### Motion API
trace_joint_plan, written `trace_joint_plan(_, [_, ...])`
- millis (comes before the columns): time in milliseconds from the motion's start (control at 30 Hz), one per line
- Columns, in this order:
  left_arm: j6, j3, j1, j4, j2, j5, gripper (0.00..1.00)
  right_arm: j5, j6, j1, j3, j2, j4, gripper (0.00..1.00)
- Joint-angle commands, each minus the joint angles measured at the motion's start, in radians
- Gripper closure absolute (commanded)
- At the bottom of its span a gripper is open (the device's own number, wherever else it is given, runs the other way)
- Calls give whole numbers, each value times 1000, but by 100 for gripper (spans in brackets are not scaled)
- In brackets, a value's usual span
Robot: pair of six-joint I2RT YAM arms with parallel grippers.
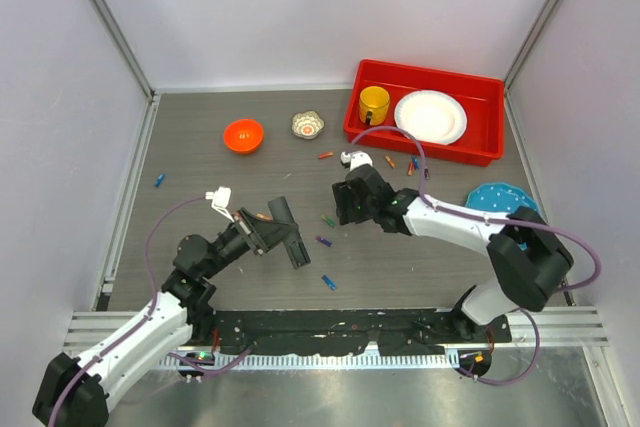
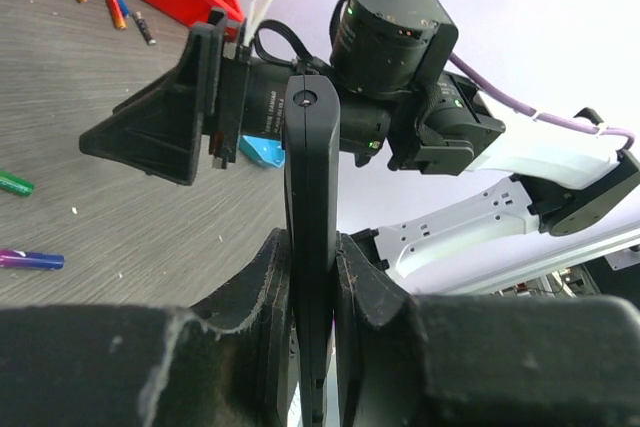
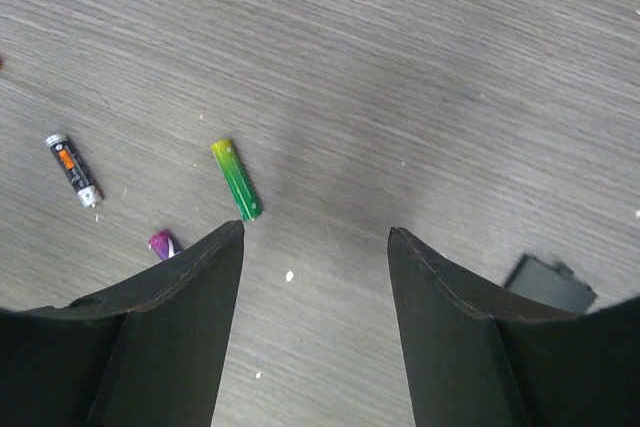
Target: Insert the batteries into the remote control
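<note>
Grey wood-grain table (image 1: 200, 167), walled on three sides, fills the overhead view, with a red tray (image 1: 450, 150) at its far right edge. We see the left jaws pinching the remote control (image 1: 292, 237) mid-table, probably to steady it for loading. The batteries (image 1: 328, 220) lie scattered just beyond.

From the left wrist, the remote stands edge-on, clamped on both flat faces, with the right jaws close ahead.

From the right wrist, the right jaws hang spread above a green battery (image 3: 236, 179). Bare table surrounds it, so we judge there is ample room to descend.
</note>
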Motion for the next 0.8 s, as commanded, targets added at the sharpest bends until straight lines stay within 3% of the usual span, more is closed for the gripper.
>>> trace_joint_plan(0, [19, 15, 6, 22, 20, 2, 100, -36, -42, 11, 101, 79, 16, 36])
trace_joint_plan(367, [15, 12, 7, 13, 0, -1, 100, -11, -80, 83, 187, 212, 6, 36])
trace_joint_plan(767, [17, -5, 7, -29, -54, -9, 100, 16, -97, 88, 207, 300, -10, 47])
